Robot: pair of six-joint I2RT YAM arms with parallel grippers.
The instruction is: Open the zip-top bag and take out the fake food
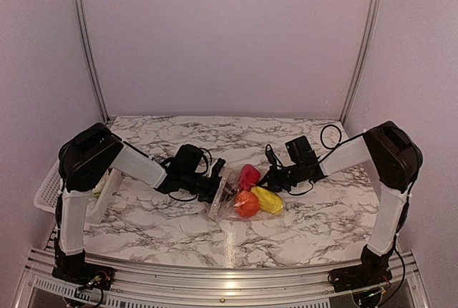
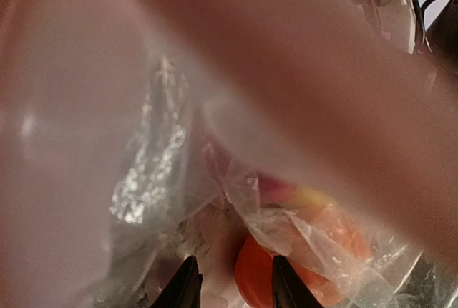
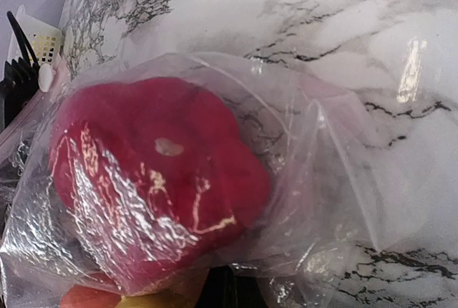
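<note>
The clear zip-top bag (image 1: 230, 195) lies at the table's middle, with a pink-red piece (image 1: 248, 176), an orange-red round fruit (image 1: 247, 204) and a yellow oblong piece (image 1: 267, 199) inside it. My left gripper (image 1: 215, 180) is at the bag's left edge. In the left wrist view the gripper (image 2: 232, 288) has its jaws apart, plastic lies blurred over the lens, and the orange-red fruit (image 2: 257, 283) is just ahead. My right gripper (image 1: 272, 177) is at the bag's right side. In the right wrist view the gripper (image 3: 232, 292) is shut on the bag's plastic (image 3: 315, 179), below the pink-red piece (image 3: 154, 186).
A white lattice basket (image 1: 44, 192) stands at the table's left edge beside the left arm; its corner shows in the right wrist view (image 3: 44, 41). A metal rail (image 1: 229, 276) runs along the table's near edge. Cables loop off the right arm (image 1: 330, 136).
</note>
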